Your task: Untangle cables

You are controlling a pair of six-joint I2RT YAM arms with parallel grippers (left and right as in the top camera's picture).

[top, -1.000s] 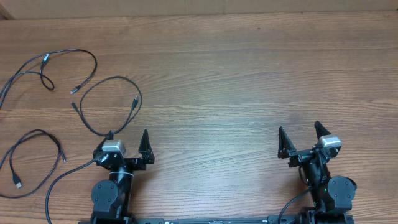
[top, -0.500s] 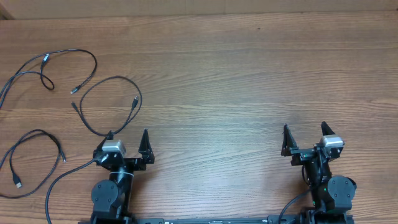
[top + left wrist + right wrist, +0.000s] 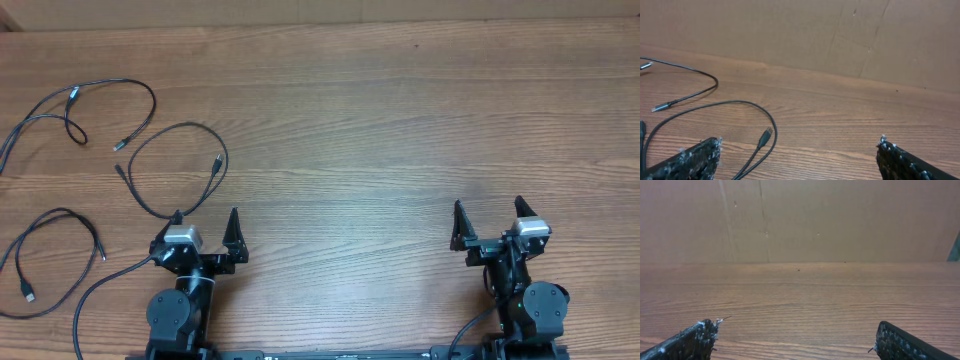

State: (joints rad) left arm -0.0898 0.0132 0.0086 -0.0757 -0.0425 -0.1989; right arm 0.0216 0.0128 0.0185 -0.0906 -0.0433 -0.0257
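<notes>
Three thin black cables lie apart on the left of the table. One [image 3: 75, 105] curls at the far left back. One [image 3: 175, 165] forms an open loop just beyond my left gripper, and it shows in the left wrist view [image 3: 747, 107] with its plug end near the left finger. One [image 3: 50, 255] loops at the left front. My left gripper [image 3: 205, 222] is open and empty, its left fingertip by the middle cable's loop. My right gripper [image 3: 487, 212] is open and empty over bare wood at the right front.
The wooden table [image 3: 380, 120] stretches to a brown cardboard wall [image 3: 840, 215] at the back. Thicker black arm wires run at both arm bases near the front edge.
The right gripper has turned slightly to the right. The left arm and the cables have not moved.
</notes>
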